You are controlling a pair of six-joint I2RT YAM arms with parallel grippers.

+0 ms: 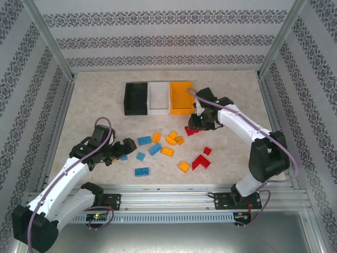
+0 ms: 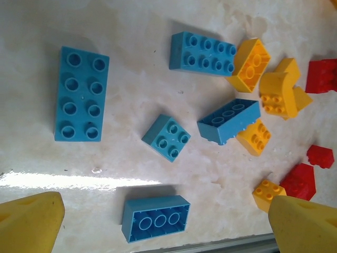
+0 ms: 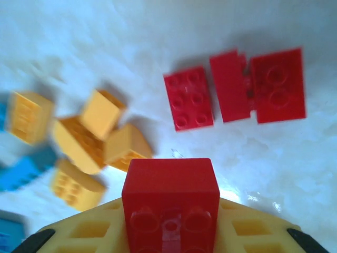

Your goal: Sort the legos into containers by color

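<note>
The sorting looks to be near its beginning. Most of the bricks lie loose in the middle of the surface [image 1: 95, 105]. The blue bricks [image 1: 144, 140] are toward the left, the yellow bricks [image 1: 172, 139] in the middle and the red bricks [image 1: 200, 162] toward the right. A few are mixed where the groups meet.

Three containers stand side by side at the far part of the surface, touching each other: a black container [image 1: 135, 99], a white container [image 1: 159, 100] and an orange container [image 1: 181, 97]. From the top view I can make out no brick inside the black one or the white one. The inside of the orange one has the same colour as the yellow bricks, so I cannot tell if something lies there.

The right tool [image 1: 199, 120] is near the front corner of the orange container, and it is clenched on one red brick [image 3: 171, 195]. The wrist view shows this brick between the yellow fingers, with other red bricks on the surface beyond. I judge this brick is the one in work now, and it has yet to go into a container.

The left tool [image 2: 166, 226] is released, its fingers wide apart, low over the blue group. One blue brick [image 2: 155, 217] lies upside down between them. I judge that almost all of the work is left.
</note>
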